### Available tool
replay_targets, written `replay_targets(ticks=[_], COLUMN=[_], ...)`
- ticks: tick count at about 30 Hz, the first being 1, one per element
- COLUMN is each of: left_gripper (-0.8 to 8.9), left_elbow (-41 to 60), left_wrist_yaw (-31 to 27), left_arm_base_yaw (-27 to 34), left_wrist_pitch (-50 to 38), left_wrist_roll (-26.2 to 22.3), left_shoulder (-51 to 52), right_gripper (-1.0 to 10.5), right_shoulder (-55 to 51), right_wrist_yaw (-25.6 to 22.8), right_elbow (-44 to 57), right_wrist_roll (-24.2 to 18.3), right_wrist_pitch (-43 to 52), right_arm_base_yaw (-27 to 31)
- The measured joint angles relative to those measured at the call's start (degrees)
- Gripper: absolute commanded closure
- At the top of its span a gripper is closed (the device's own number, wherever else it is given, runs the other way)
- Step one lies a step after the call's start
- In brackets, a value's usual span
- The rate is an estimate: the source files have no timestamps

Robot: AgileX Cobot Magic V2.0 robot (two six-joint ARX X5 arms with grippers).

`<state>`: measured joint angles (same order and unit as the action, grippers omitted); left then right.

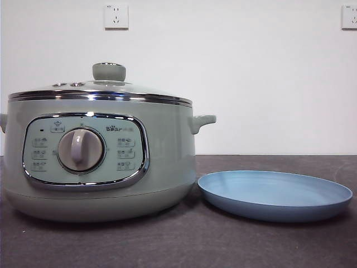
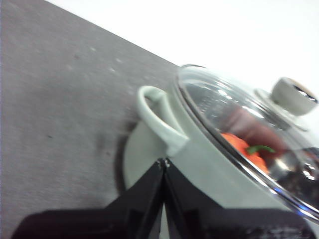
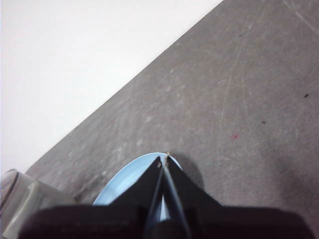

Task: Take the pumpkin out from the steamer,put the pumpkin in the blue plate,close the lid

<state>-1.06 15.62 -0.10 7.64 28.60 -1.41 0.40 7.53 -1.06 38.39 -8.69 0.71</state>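
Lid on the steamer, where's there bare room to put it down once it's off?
Bare table runs in front of the steamer and blue plate. The plate's own surface is bare too, but is meant for the pumpkin. It's tight where plate meets steamer.

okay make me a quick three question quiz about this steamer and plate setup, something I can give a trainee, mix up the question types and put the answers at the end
1. True or false: the lid sits on the steamer.
2. Multiple choice: where is the pumpkin? A) on the blue plate B) inside the steamer, under the glass C) on the table
3. Short answer: how do the jaws of the left gripper and the right gripper stand?

Key
1. True; its chrome rim rests on the pot's rim.
2. B; the left wrist view shows orange with a green stem through the lid, and the plate is bare.
3. Both shut, holding nothing.
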Motion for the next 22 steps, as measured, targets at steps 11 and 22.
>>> replay_targets(ticks=[11,22], left_gripper=[8.21,8.22], left_elbow=[-7.7,-21.9], left_wrist_yaw=[-2.4,-1.3], left_arm_base_yaw=[0.0,0.0], left_wrist_pitch=[4.9,7.3], left_wrist_roll=[2.8,-3.1], left_shoulder=[-0.3,-15.6], right_gripper=[9.6,9.6], right_shoulder=[3.4,17.5], right_wrist_yaw=[3.0,4.7], right_elbow=[-6.8,-23.5], right_wrist_roll=[0.9,-6.3], right_wrist_pitch=[-1.8,-1.8], right_arm_base_yaw=[0.0,0.0])
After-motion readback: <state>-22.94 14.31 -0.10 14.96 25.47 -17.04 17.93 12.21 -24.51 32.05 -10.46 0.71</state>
